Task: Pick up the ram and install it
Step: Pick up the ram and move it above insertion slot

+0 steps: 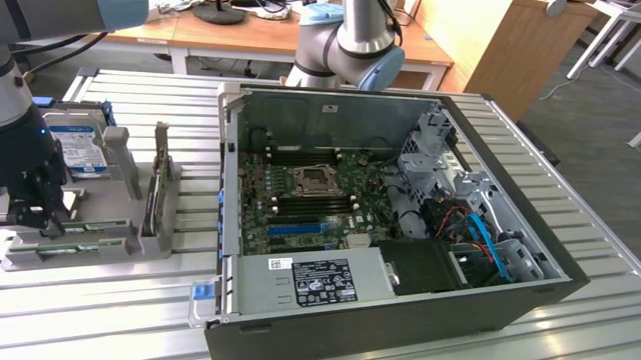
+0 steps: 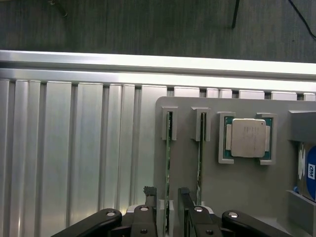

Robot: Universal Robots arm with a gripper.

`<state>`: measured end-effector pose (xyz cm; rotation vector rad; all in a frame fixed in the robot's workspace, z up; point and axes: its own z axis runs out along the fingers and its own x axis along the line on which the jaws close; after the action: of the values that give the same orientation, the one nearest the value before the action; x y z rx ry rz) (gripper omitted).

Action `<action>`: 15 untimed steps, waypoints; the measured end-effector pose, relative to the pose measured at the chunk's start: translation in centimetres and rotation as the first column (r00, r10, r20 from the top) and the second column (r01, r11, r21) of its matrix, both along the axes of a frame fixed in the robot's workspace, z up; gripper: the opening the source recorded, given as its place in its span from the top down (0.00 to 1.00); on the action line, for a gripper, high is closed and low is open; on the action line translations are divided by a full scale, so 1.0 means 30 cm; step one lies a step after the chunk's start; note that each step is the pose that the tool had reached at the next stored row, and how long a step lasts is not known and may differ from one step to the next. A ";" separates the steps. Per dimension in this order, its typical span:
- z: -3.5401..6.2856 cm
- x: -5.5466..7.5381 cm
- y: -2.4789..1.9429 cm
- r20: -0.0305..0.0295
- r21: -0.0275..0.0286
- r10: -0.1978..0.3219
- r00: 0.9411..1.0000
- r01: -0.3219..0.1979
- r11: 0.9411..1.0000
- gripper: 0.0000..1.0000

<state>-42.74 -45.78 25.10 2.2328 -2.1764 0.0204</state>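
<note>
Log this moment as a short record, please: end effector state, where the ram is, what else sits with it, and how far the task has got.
end effector: open, straddling the ram, not closed on it
ram: on edge in the grey holder, farther from the processor chip than the second stick
holder also carries: hard drive
computer case: open, motherboard exposed
progress: ram not yet lifted

The tool (image 2: 167,192), fingers spread, straddles one ram (image 2: 168,158) with narrow gaps; a second stick (image 2: 200,163) stands just beside. Bare counter (image 1: 100,307) lies on the near side; the computer case (image 1: 401,322) blocks the exterior view's right.
</note>
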 end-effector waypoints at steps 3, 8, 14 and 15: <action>-0.013 0.000 0.000 0.000 0.000 0.000 1.000 0.000 1.000 0.69; -0.034 0.000 0.000 0.000 0.000 0.000 1.000 0.000 1.000 0.69; -0.055 0.000 0.000 0.000 0.000 0.000 1.000 0.000 1.000 0.69; -0.065 0.000 0.000 0.000 0.000 0.000 1.000 0.000 1.000 0.69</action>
<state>-42.73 -45.79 23.16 2.2329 -2.1764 0.0204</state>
